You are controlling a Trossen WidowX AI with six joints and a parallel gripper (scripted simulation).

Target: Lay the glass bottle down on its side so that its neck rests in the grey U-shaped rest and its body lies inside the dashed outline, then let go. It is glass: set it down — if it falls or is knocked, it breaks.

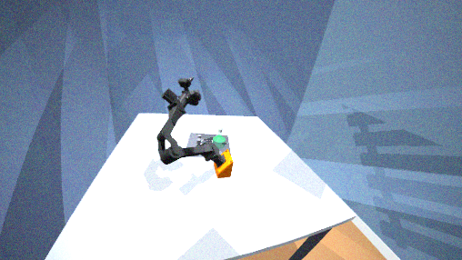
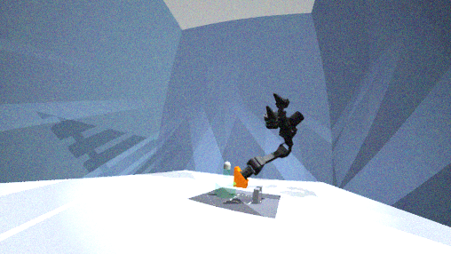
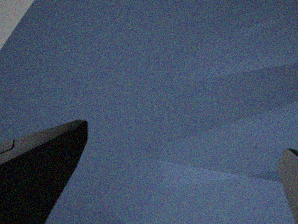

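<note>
Grey mat (image 1: 194,135) (image 2: 267,210) = landmark. Glass btl (image 1: 219,139) (image 2: 225,191) at one end of mat, over its edge region; reads as upright, pale cap (image 1: 220,131) (image 2: 227,165) on top in ext. view. Exact footing on mat: can't tell. Grey U-rest (image 1: 199,139) (image 2: 256,195) on mat, apart from btl. Pale marks on mat prob. part of dashed outline; full run not legible.

Gripper (image 1: 193,87) (image 2: 271,101) (image 3: 185,144) spread wide, nothing betw. fingers; high above & well apart from mat, tips aimed up/away. Wrist cam gets fingers + blue wall only, no btl. Orange base (image 1: 225,173) (image 2: 240,178) by mat.

Step in hand (my read): approach for first grasp; btl not yet laid down. To do well: swing wrist round while high and clear of mat, fingers pointed at btl before descending. Keep elbow + forearm off cap; a brush could topple it. Come in slow, fingers wide, one each side of body, close gently & evenly, check hold, small lift. Then tilt neck toward U-rest, lower until neck and body both supported, open only then, back off straight.

Brands/labels/writing: none legible on btl, mat or arm.
</note>
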